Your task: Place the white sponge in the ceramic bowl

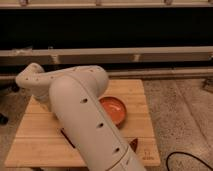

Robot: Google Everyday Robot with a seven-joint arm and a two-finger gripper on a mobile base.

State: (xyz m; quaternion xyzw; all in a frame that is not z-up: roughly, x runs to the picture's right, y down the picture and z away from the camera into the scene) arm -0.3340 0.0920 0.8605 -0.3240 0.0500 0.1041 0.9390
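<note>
Gripper: not visible; hidden behind the robot arm [85, 120], so its location can only be given as somewhere behind/below the arm at the left-center of the tabletop [30, 145]. Gripper state: cannot tell.

Arm: large white jointed body w/ small dark holes along its side. Runs from near center-bottom up and left, elbow at far left over the tabletop's left edge.

Ceramic bowl [116, 111]: glossy orange-red, shallow, upright on tabletop, right of center. Left part covered by arm.

White sponge: not visible.

Small dark red item [133, 145]: near right area of tabletop, just beside arm.

Black cable [187, 159]: on floor, near right.
</note>
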